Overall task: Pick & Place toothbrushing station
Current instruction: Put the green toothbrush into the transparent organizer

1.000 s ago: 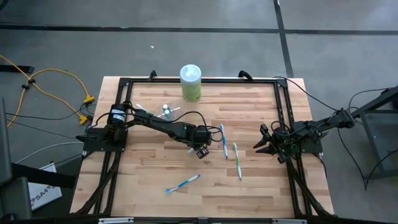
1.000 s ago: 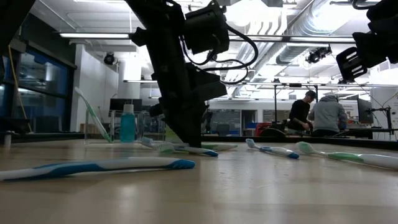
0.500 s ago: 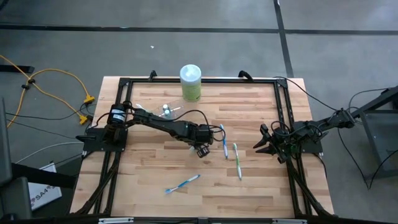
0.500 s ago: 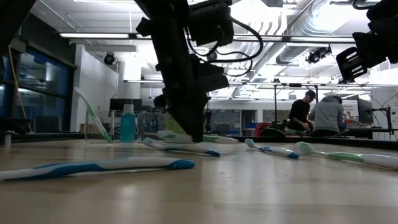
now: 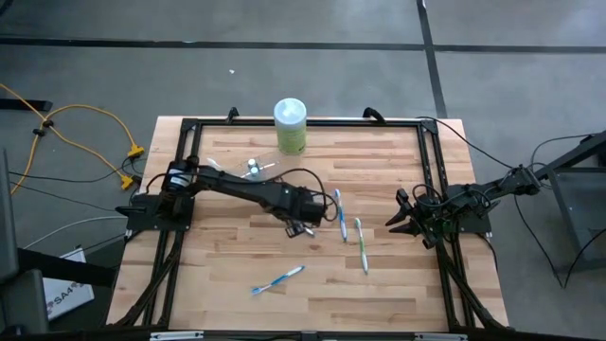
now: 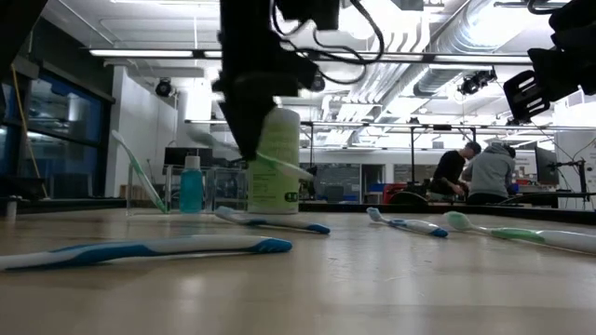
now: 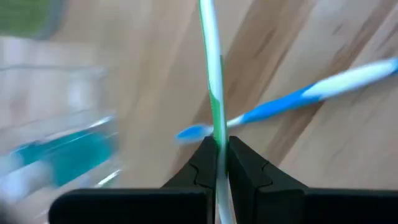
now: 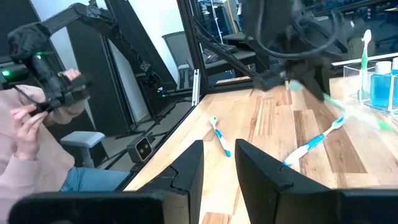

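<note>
Toothbrushes, slim and white-handled with blue or green accents, are lying scattered over the pale wooden slatted table [image 5: 398,275], and one green-accented toothbrush [image 7: 213,87] is hanging pinched between the closed fingers of the left gripper [image 5: 303,225], lifted clear of the wood near the table's middle. In the left wrist view its thin handle is running straight out from between the dark fingers [image 7: 202,163], crossing above a blue-accented toothbrush [image 7: 298,99] lying on the boards beneath. Just beside this gripper, toward the right arm, another blue toothbrush [image 5: 340,214] and a green one [image 5: 361,244] are resting side by side; a further blue one [image 5: 278,278] is lying apart, toward the table's near edge. Behind the left gripper, a clear see-through holder [image 5: 252,169] and a tall green-and-white bottle [image 5: 290,126] are standing at the far side. The right gripper [image 5: 400,220] is waiting at the table's right edge, fingers slightly apart and holding nothing.
</note>
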